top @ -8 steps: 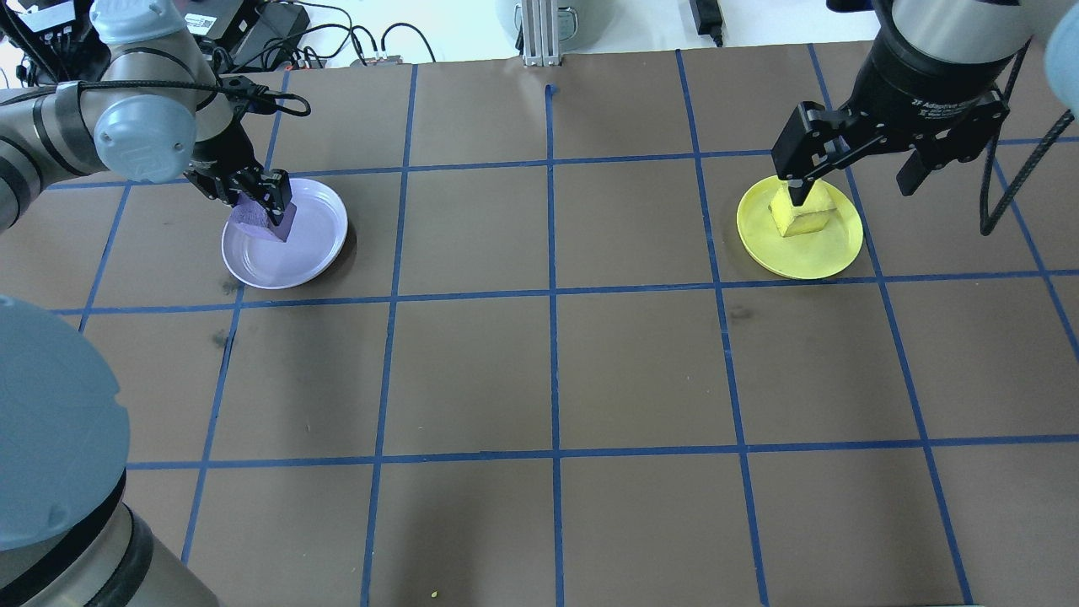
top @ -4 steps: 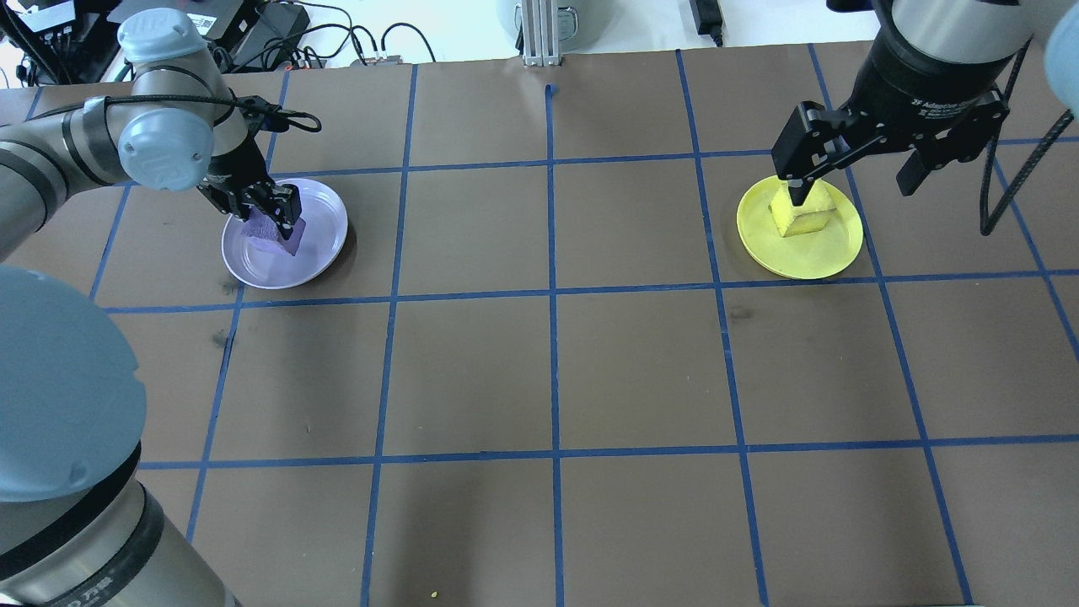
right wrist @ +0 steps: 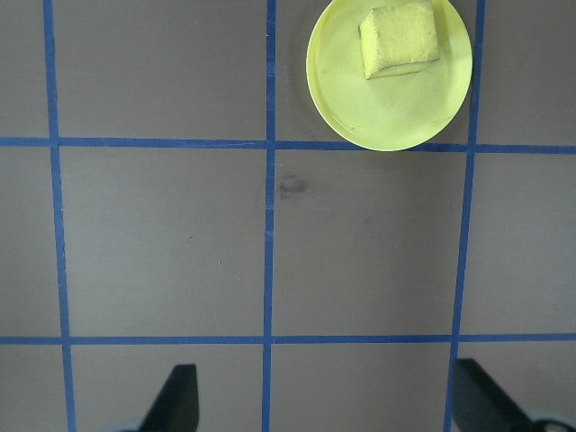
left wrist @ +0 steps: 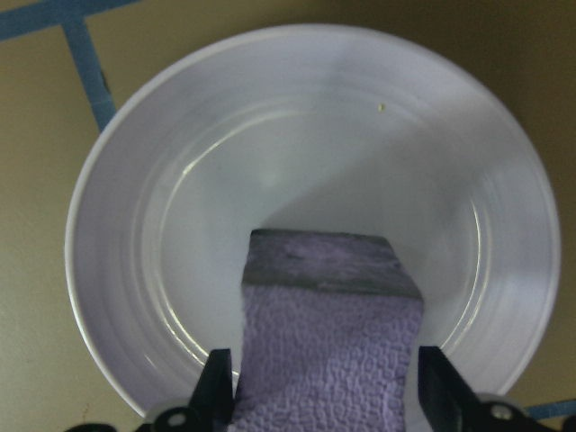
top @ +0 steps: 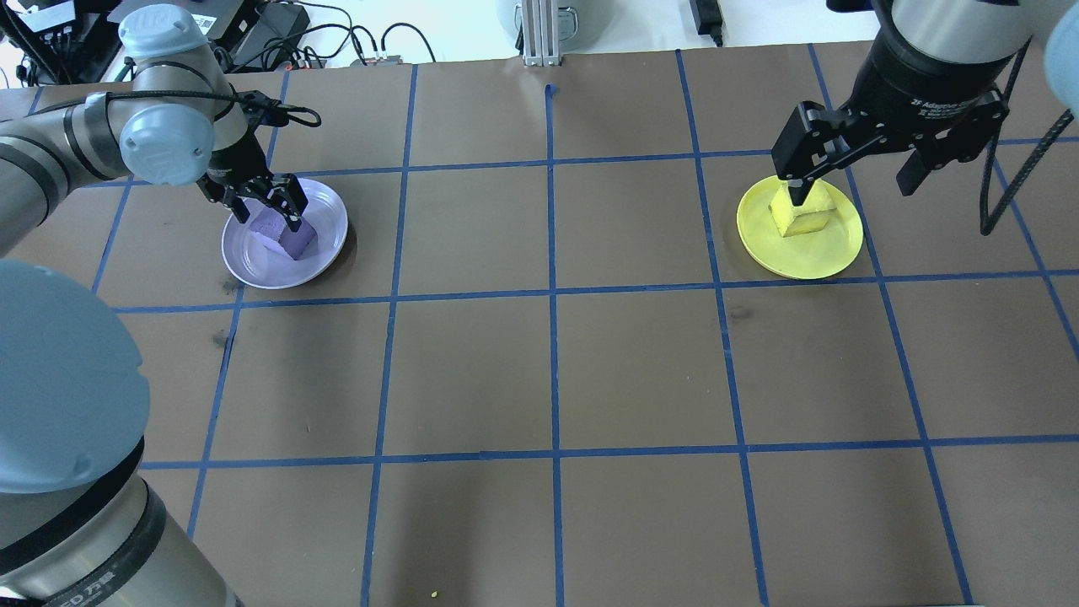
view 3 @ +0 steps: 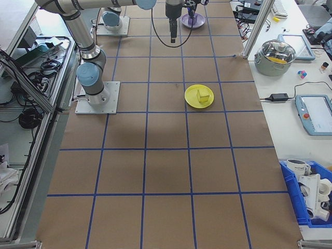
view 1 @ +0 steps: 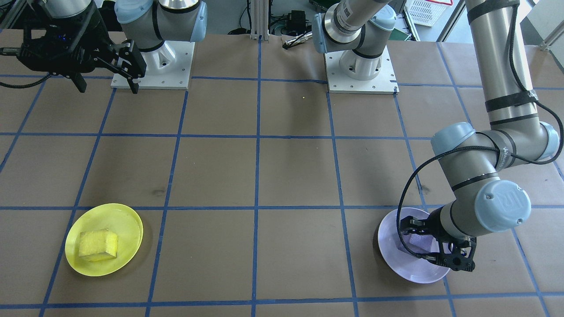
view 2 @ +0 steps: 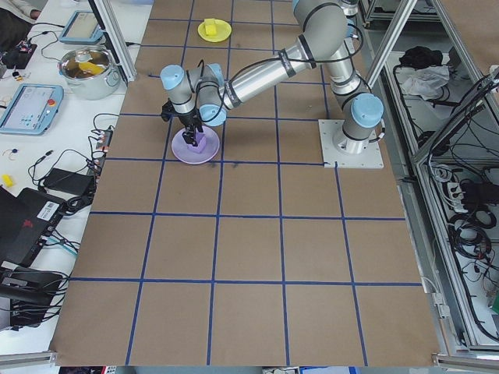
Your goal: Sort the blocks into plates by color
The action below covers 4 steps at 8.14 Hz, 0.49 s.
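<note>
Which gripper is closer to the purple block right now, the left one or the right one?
Left. The left gripper straddles the purple block on the lavender plate, one finger on each side. The right gripper hangs open, raised near the robot's base, across the table.

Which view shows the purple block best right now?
Left wrist-mounted: the purple block is large in it, between the left pincer's fingers. Overhead exterior shows it small; exterior front-facing mostly hides it behind the arm.

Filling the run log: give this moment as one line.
left gripper: around purple block, on lavender plate | right gripper: open, raised | yellow block: in yellow plate
</note>
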Motion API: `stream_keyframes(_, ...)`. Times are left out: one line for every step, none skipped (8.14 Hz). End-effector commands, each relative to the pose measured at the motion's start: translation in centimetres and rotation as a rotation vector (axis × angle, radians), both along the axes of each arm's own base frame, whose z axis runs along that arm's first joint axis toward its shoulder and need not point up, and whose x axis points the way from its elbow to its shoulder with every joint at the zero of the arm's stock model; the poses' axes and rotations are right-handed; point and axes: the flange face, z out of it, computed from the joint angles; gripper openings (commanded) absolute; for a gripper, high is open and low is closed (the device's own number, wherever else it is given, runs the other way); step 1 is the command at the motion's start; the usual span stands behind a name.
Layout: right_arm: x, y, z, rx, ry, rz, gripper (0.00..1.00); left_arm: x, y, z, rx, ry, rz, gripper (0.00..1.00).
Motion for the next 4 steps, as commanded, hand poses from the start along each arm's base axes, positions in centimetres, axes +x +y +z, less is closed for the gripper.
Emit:
stream_keyframes(0.0,0.0,0.0,0.0,0.0,0.0,1.0,-0.5,-1.3,4.4,-0.072,-0.021,-0.012,1.0)
stream_keyframes(0.0,0.0,0.0,0.0,0.0,0.0,1.0,-1.1,-1.0,6.9,-0.102,-0.024,-0.016,1.0)
stream_keyframes(0.0,0.0,0.0,0.0,0.0,0.0,1.0,-1.8,-0.1,9.8,-0.134,-0.027,0.002,1.0)
stream_keyframes(0.0,0.0,0.0,0.0,0.0,0.0,1.0,-3.8,1.3,12.5,-0.142,-0.012,0.059,1.0)
